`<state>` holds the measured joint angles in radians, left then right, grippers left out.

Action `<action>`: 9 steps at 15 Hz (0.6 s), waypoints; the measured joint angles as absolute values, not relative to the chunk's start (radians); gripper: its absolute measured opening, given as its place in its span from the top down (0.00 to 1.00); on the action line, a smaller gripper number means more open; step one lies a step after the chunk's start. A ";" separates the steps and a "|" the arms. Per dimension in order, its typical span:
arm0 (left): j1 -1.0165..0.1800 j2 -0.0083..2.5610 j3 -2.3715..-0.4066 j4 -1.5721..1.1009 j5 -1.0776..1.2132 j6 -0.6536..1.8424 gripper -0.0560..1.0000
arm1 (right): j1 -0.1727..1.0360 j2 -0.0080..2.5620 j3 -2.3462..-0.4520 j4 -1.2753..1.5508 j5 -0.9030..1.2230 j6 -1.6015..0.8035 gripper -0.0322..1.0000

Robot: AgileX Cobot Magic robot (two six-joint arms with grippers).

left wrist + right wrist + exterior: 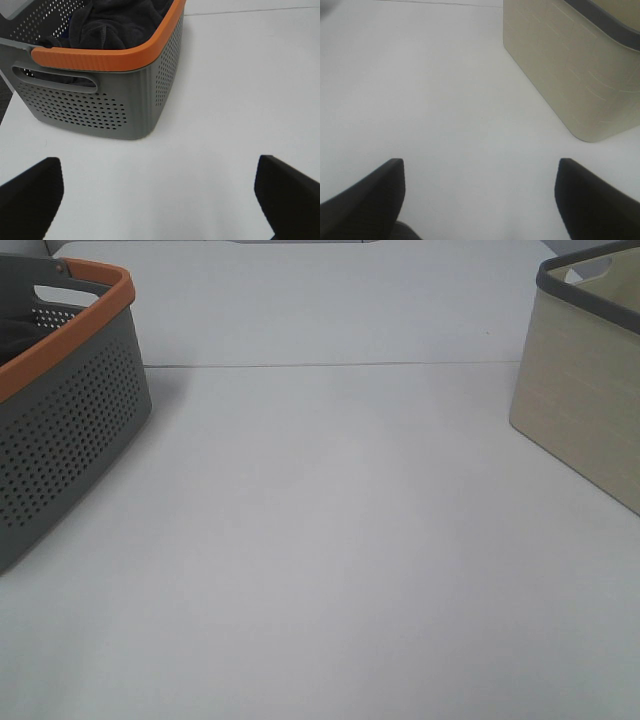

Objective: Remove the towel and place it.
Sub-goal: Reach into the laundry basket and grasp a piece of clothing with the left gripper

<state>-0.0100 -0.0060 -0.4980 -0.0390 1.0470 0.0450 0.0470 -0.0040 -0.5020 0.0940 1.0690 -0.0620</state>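
Note:
The dark towel (112, 22) lies crumpled inside the grey perforated basket with an orange rim (107, 60). In the exterior high view that basket (70, 430) stands at the left edge and only a dark strip of the towel (18, 335) shows inside it. My left gripper (160, 192) is open and empty above the white table, short of the basket's near wall. My right gripper (480, 192) is open and empty above the table, near the beige fabric basket (570, 75). Neither gripper shows in the exterior high view.
The beige basket with a dark rim (590, 390) stands at the right edge of the white table (330, 540). A seam line (330, 366) crosses the table at the back.

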 joint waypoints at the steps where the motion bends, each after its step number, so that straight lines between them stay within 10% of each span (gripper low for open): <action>1: -0.010 -0.006 -0.498 -0.039 1.047 0.045 0.02 | 0.047 -0.004 -0.502 0.094 1.069 -0.062 0.26; 9: -0.010 -0.006 -0.498 -0.043 1.047 0.045 0.02 | 0.047 -0.004 -0.502 0.094 1.069 -0.062 0.26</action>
